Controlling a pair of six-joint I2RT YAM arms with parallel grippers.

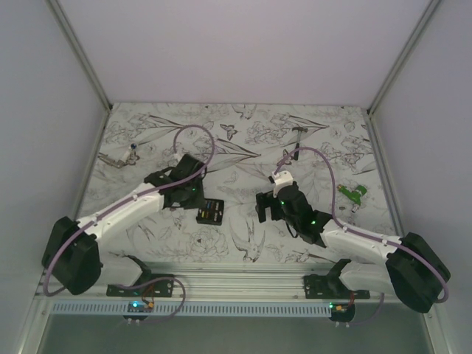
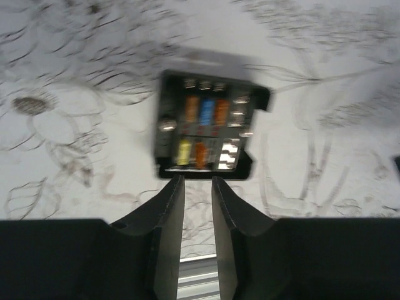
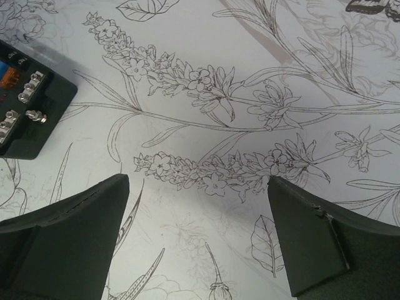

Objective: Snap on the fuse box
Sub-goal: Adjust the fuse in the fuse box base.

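The fuse box (image 1: 210,212) is a small black box with blue, yellow and orange fuses on its face, lying flat on the flower-patterned table left of centre. In the left wrist view the fuse box (image 2: 206,125) lies face up just beyond the tips of my left gripper (image 2: 197,181). The jaws stand a narrow gap apart with nothing between them, and that view is blurred. My left gripper (image 1: 195,200) sits just left of the box. My right gripper (image 1: 264,208) is wide open and empty to the right of the box. The right gripper (image 3: 199,187) hangs over bare table, with a corner of the box (image 3: 25,106) at the left edge.
A green object (image 1: 352,194) lies at the right side of the table. A small dark hammer (image 1: 300,132) lies at the back. A small metallic object (image 1: 118,157) lies at the far left. A metal rail (image 1: 243,276) runs along the near edge.
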